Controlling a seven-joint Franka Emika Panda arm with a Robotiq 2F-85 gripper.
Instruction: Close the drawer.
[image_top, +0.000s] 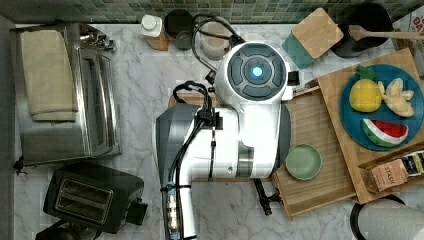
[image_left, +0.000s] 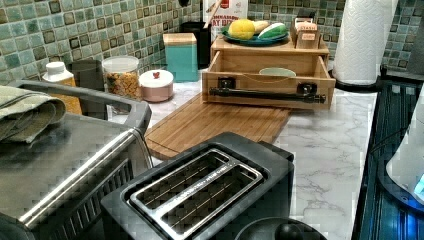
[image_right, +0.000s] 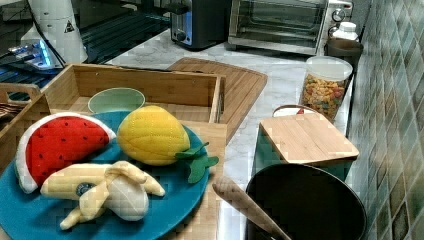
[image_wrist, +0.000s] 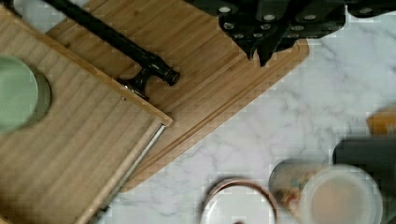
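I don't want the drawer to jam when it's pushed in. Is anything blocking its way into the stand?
Nothing visible does. The drawer is pulled out over the cutting board, holding only a green bowl that sits below its rim. The handle in front is bare.

On the tea packet (image_top: 391, 176) at the top view's right edge, lying on the wooden stand (image_top: 336, 82) near the blue plate (image_top: 350, 120), the word "STASH" can be read. In the left view, a white box (image_left: 227, 11) standing far back against the tiled wall carries a red mark and dark letters, partly hidden, too broken to read whole.
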